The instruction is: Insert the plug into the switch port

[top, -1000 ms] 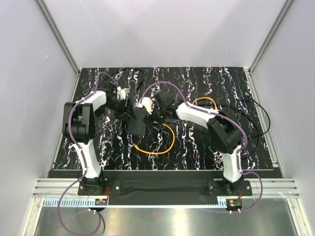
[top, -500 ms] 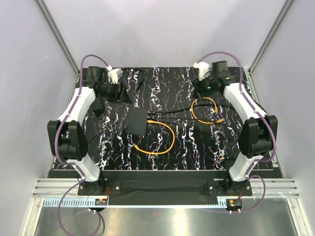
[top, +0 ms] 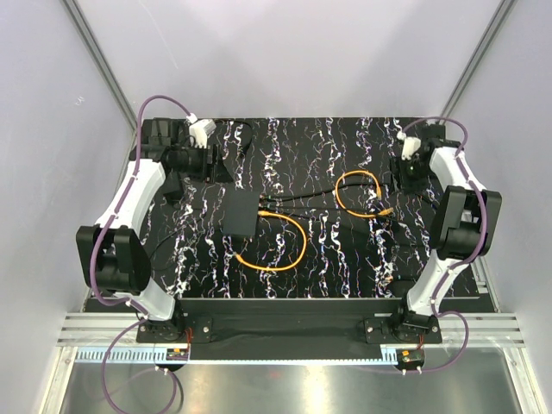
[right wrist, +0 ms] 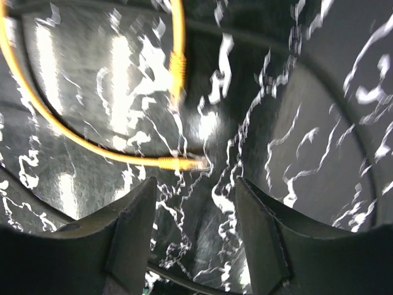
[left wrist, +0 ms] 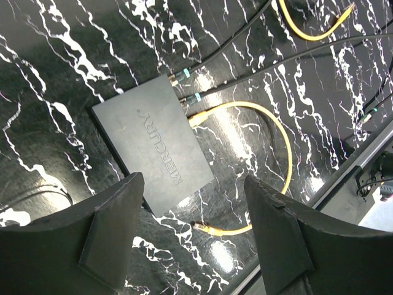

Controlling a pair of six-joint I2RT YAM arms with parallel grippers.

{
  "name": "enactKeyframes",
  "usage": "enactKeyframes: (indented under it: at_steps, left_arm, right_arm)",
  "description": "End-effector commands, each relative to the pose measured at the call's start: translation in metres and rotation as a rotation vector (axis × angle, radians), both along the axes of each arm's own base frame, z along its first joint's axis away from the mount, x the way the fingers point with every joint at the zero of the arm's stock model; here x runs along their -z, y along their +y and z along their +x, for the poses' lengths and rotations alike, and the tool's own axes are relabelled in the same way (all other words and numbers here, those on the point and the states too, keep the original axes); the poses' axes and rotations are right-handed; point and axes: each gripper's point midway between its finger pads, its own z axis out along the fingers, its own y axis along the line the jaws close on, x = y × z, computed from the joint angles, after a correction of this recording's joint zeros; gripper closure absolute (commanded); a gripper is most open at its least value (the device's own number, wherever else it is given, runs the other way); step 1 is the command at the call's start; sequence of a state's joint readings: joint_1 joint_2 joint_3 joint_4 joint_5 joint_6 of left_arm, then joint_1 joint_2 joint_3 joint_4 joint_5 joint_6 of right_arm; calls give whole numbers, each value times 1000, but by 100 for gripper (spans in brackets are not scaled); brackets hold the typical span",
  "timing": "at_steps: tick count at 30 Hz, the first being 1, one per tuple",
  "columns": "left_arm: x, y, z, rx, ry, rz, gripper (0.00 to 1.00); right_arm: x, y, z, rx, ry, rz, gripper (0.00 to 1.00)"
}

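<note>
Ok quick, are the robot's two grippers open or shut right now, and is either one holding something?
Left gripper: open, holding nothing.
Right gripper: open, holding nothing.

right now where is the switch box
Top view: the box lies flat just left of centre, with the larger orange loop beginning beside its right edge.

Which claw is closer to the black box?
Left. The left claw hovers just behind the black box; the right claw is far off to its right, past the small orange loop.
</note>
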State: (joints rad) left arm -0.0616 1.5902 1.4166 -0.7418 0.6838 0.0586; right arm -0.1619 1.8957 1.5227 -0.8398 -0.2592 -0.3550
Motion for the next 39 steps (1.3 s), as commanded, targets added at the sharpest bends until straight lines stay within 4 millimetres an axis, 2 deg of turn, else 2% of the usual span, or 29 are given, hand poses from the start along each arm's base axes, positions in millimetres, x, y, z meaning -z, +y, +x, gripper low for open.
enactKeyframes:
  at_steps: [1, 4, 10, 14, 20, 25, 32, 36, 37, 39]
  left_arm:
    - [-18, -3, 2, 10, -77, -25, 28]
    - [-18, -5, 2, 10, -76, -32, 28]
    - [-16, -8, 2, 16, -69, -48, 27]
    - [-15, -8, 4, 10, -58, -53, 27]
    - [-13, -9, 7, 8, -48, -59, 26]
    - [-8, -9, 9, 5, -31, -61, 25]
    - [-7, -12, 10, 10, -15, -78, 25]
    - [-8, -13, 12, -4, 3, -92, 25]
    - [-8, -13, 13, -3, 2, -91, 25]
    - [-12, -13, 13, -3, -6, -94, 25]
  right_arm:
    - [13, -3, -16, 92, 73, 18, 39]
    - [15, 0, -9, 97, 42, 43, 38]
    - [14, 6, 19, 81, -1, 88, 46]
    - [34, 3, 32, 80, 21, 79, 46]
    - [42, 15, 51, 63, -6, 91, 45]
    - [47, 28, 59, 38, -14, 87, 44]
    - [68, 35, 70, 35, -5, 52, 47]
    - [76, 36, 69, 18, 8, 40, 71]
    - [76, 36, 68, 15, 7, 40, 84]
    - [68, 36, 67, 8, -4, 41, 99]
